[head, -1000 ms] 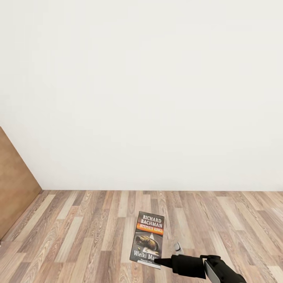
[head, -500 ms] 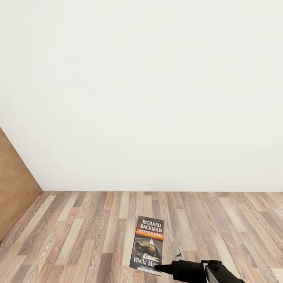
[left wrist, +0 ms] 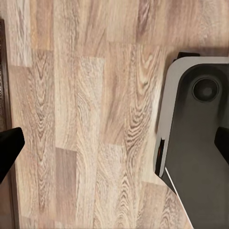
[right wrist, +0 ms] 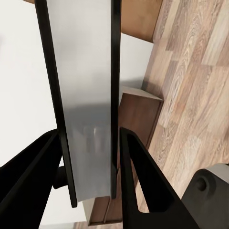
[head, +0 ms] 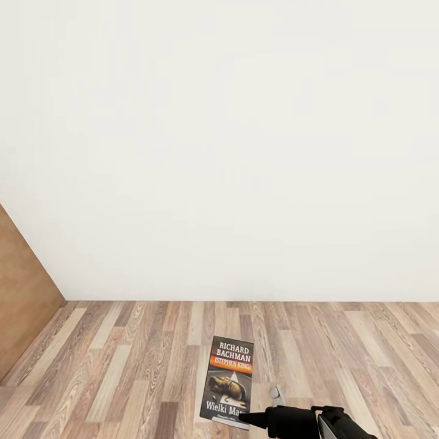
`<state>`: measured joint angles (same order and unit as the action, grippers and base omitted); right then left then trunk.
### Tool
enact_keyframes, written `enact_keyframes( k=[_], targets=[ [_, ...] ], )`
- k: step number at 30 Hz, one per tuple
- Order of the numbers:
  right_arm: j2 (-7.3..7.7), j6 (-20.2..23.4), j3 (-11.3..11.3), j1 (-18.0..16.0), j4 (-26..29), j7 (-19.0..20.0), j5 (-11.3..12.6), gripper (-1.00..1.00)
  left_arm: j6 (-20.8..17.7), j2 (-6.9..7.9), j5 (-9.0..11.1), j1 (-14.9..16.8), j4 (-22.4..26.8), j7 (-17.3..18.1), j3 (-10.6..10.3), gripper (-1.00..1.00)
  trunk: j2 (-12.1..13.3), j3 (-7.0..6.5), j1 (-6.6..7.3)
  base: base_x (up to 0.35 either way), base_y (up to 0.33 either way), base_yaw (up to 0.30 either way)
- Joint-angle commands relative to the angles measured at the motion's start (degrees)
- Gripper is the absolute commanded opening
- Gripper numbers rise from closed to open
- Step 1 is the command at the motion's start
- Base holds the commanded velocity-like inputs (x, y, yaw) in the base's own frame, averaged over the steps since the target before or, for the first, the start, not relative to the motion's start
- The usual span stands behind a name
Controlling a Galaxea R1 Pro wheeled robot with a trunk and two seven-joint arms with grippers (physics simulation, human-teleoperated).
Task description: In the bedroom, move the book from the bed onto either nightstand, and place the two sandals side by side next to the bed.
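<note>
Bright, even light — sharp, soft shadows.

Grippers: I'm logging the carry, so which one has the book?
The right gripper: its fingers clamp the book edge-on. The left gripper is open over bare floor.

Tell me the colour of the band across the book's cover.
Orange, on the dark cover of the book, clearest in the head view.

book (head: 227, 381) upright before wall (head: 219, 152)
</note>
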<state>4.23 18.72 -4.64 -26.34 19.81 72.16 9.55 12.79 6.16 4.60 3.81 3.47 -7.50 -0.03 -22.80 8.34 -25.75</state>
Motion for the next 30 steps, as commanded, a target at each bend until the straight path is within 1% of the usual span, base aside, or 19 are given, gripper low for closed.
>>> enact_keyframes(
  k=[1,6,12,30],
  targets=[
    [0.05,0.5,-0.5,0.0,0.0,0.0,0.6,-1.0,0.2,0.0,0.5,0.0,0.0,0.0,-0.1,1.0,-0.1,0.11,-0.04,0.039,0.023,0.0],
    [-0.2,0.3,-0.5,0.1,-0.1,0.1,0.5,-1.0,0.2,0.0,0.5,0.0,0.0,0.0,-0.1,1.0,-0.1,0.11,-0.04,0.023,0.014,0.0],
    [-0.58,-0.2,-0.5,1.1,-0.2,0.1,0.4,-1.0,0.2,0.0,0.5,0.0,0.0,0.0,0.0,1.0,-0.1,0.11,-0.04,0.009,0.005,0.0],
    [-0.8,-1.4,-0.4,1.8,-0.4,0.1,0.5,-1.0,0.2,-0.08,0.4,0.0,0.0,0.0,0.0,1.0,-0.1,0.11,-0.04,0.001,0.001,-0.003]
  ],
)
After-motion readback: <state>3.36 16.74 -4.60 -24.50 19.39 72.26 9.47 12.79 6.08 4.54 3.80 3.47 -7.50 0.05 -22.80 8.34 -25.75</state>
